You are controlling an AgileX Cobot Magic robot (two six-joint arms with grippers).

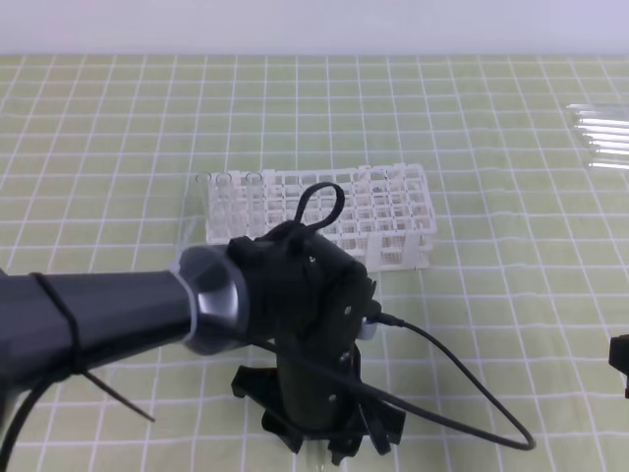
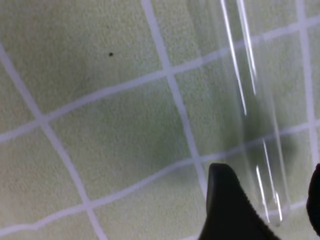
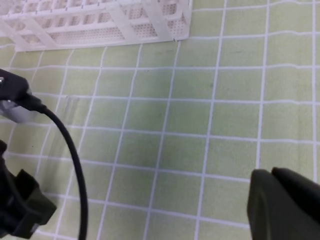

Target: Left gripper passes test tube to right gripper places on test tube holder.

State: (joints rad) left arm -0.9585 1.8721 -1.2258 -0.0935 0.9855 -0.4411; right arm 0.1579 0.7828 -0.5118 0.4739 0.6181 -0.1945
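Observation:
In the left wrist view the clear test tube (image 2: 250, 100) lies flat on the green checked mat, showing mostly as bright glints. My left gripper (image 2: 272, 210) is down over its near end, one black finger (image 2: 225, 205) on each side, open with a gap around the glass. From above, the left arm (image 1: 285, 295) reaches to the mat's front edge, in front of the white test tube holder (image 1: 324, 211). Only a black corner of the right gripper (image 1: 620, 364) shows at the right edge. The right wrist view has one dark finger (image 3: 285, 205) and the holder (image 3: 100, 25) far off.
A bundle of like clear tubes (image 1: 601, 138) lies at the far right of the mat. A black cable (image 1: 462, 383) loops from the left arm across the mat to the right. Several tubes stand in the holder's left end (image 1: 231, 187).

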